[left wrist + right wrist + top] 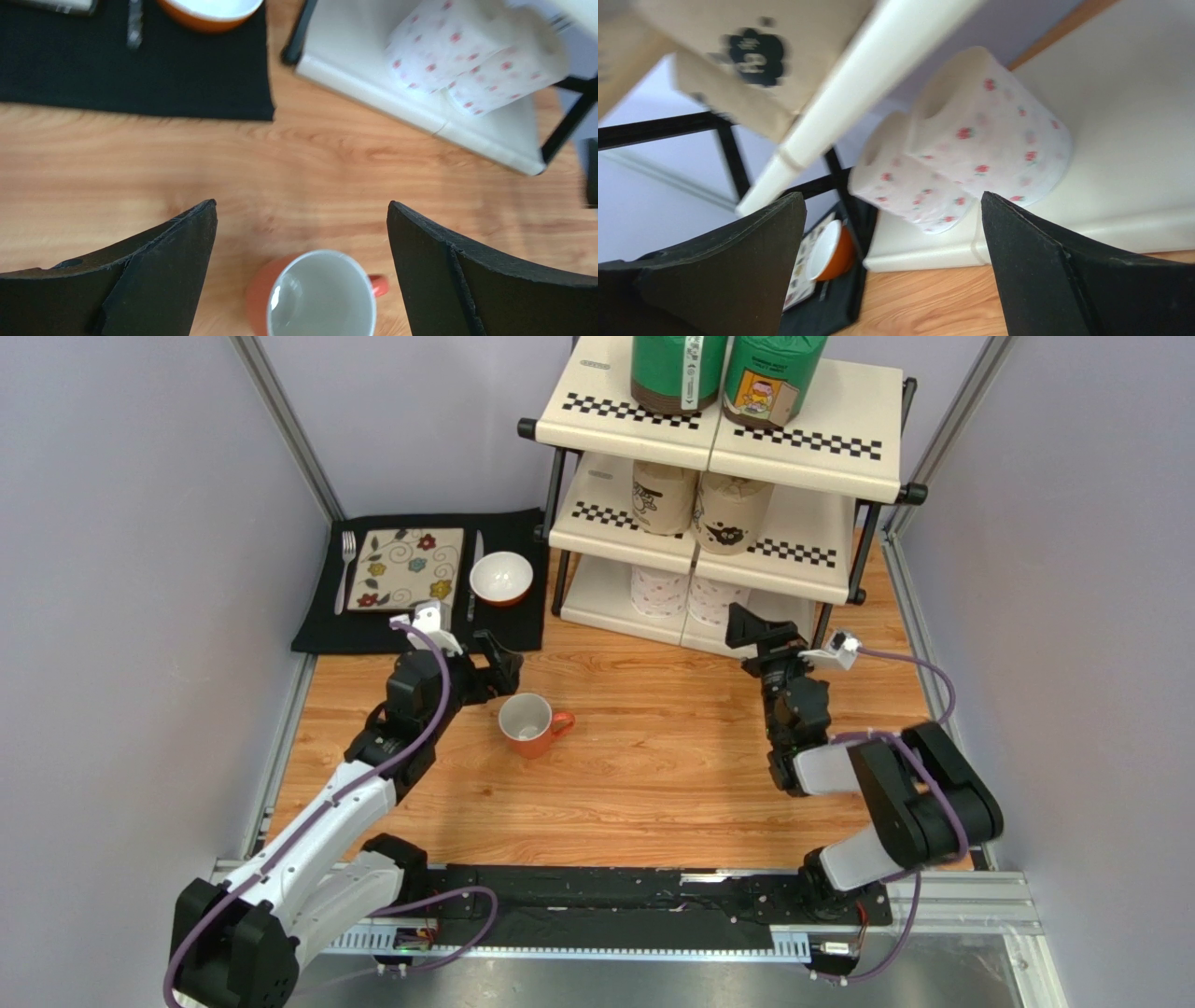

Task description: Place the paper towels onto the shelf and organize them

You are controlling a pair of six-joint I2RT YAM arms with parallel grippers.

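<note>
The top view alone takes in the whole shelf (842, 423): two green-wrapped rolls (679, 371) on the top tier, two tan rolls (662, 494) on the middle tier, and two white rolls (657, 588) on the bottom. Their labels are too small to read there. The right wrist view adds the white rolls' red flower print and a dark emblem (753, 50) on a tan wrapper, its writing blurred. The right gripper (758, 633) faces the bottom tier, jaws wide apart and empty. The left gripper (302, 210) hangs spread and empty over the white-and-orange mug (319, 297).
</note>
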